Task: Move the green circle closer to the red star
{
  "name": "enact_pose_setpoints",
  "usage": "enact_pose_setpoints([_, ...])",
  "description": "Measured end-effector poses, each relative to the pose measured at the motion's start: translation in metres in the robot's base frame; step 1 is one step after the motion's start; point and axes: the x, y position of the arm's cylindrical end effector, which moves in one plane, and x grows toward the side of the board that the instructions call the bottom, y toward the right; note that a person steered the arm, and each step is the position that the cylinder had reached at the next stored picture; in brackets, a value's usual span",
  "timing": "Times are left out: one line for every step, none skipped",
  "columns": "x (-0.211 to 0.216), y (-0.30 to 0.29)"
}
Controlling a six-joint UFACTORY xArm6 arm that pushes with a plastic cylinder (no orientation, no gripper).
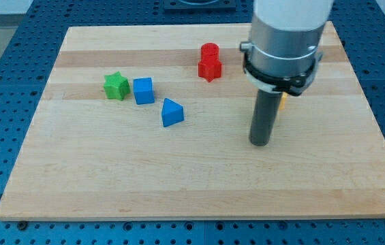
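Note:
A red star [210,69] lies on the wooden board [110,177] near the view's top centre, touching a red cylinder [210,50] just above it. No green circle shows in the view; the only green block is a green star [116,86] at the view's left. My tip [259,142] rests on the board right of centre, well to the right of and below the red star, touching no block. The wide arm body above the rod hides part of the board at the view's top right.
A blue cube [144,90] sits next to the green star on its right. A blue triangle [172,112] lies below and right of the cube. A sliver of a yellow block [283,102] peeks out behind the rod's right side.

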Motion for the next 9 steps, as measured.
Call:
enact_pose_setpoints([-0.018, 0.011])
enact_pose_setpoints([-0.027, 0.0])
enact_pose_setpoints([-0.031, 0.004])
enact_pose_setpoints([-0.042, 0.025])
enact_pose_setpoints([-0.062, 0.029])
enact_pose_setpoints([-0.067, 0.011])
enact_pose_setpoints([-0.072, -0.003])
enact_pose_setpoints([-0.081, -0.012])
enact_pose_setpoints([-0.088, -0.028])
